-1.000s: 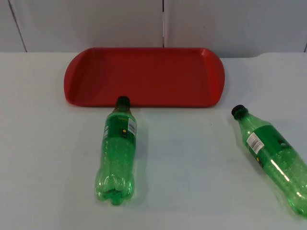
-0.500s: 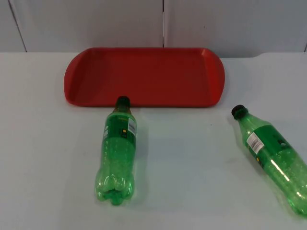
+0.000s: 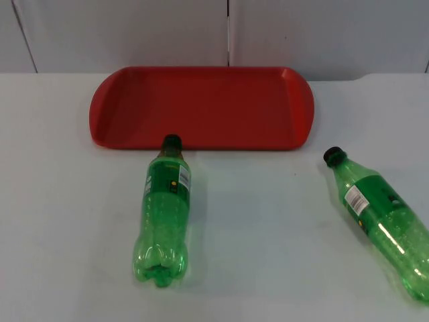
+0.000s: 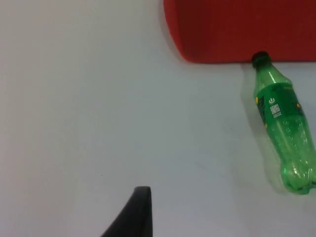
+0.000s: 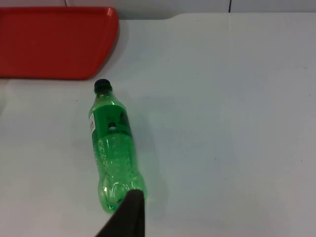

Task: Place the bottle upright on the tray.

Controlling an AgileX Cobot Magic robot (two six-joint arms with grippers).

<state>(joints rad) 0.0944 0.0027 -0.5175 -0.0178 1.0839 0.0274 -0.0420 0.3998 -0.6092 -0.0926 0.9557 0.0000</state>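
Two green bottles [image 3: 165,212] [image 3: 382,218] lie sideways before the red tray [image 3: 201,107].

The left claw [image 4: 140,210] hangs above the worktop, one black fingertip standing up in its wrist view (its partner finger cannot be made out, so the spread of the fingers is unclear). The right claw [image 5: 129,215] likewise hangs above the worktop, a single dark fingertip rising in its own wrist view. Neither claw grips anything.

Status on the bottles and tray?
Both bottles lying flat on table: left bottle cap touching red tray front edge, right bottle apart. Tray bare. Left arm moving, right arm waiting. Nothing blocking.
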